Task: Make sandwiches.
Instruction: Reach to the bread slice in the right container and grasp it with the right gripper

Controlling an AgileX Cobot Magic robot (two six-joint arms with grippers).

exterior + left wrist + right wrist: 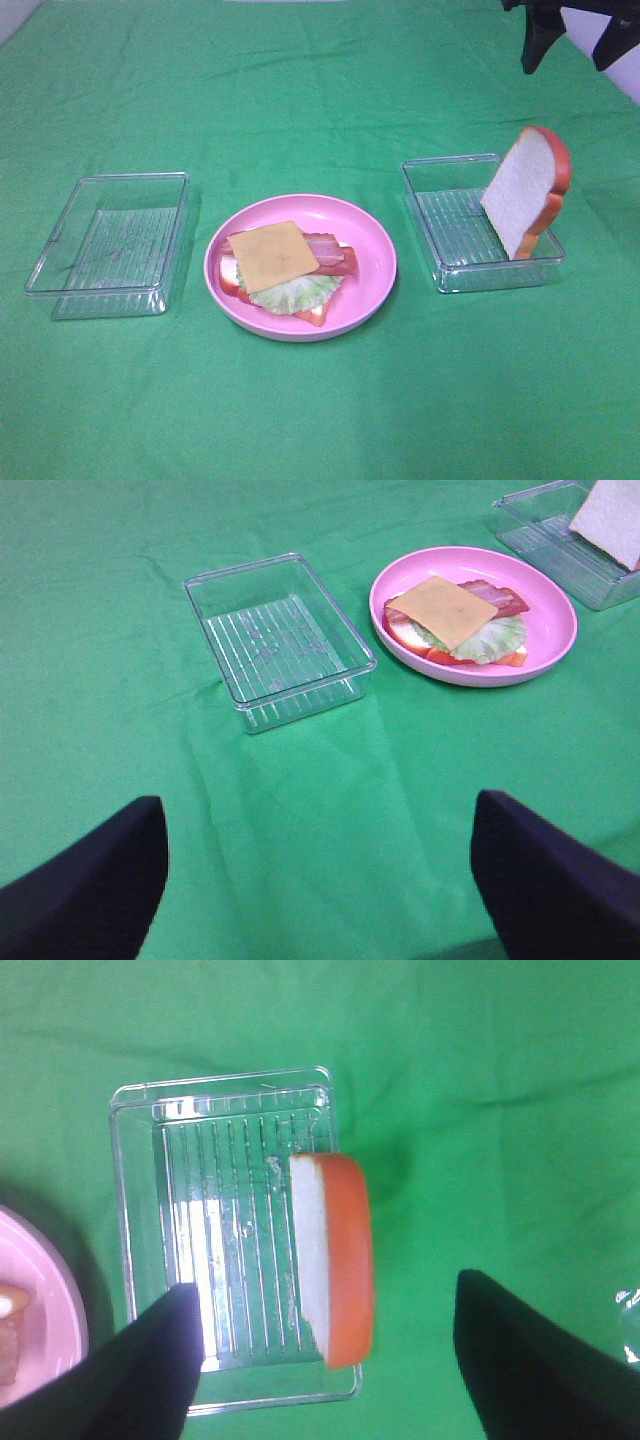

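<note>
A partly built sandwich [285, 265] lies on the round pink plate [375, 250]: a bread slice at the bottom, then green lettuce [295, 292], reddish bacon [328, 247] and a yellow cheese slice [272, 255] on top. A second bread slice [522, 190] stands on edge in the right clear tray [440, 215], leaning on its right wall. My right gripper [573, 45] hangs open high above that slice [335, 1260], holding nothing. My left gripper [320, 880] is open and empty over bare cloth, near the left clear tray [280, 640].
The left clear tray [110, 235] holds nothing. A green cloth covers the whole table. The left wrist view also shows the plate [550, 630] and the right tray [560, 540] beyond it.
</note>
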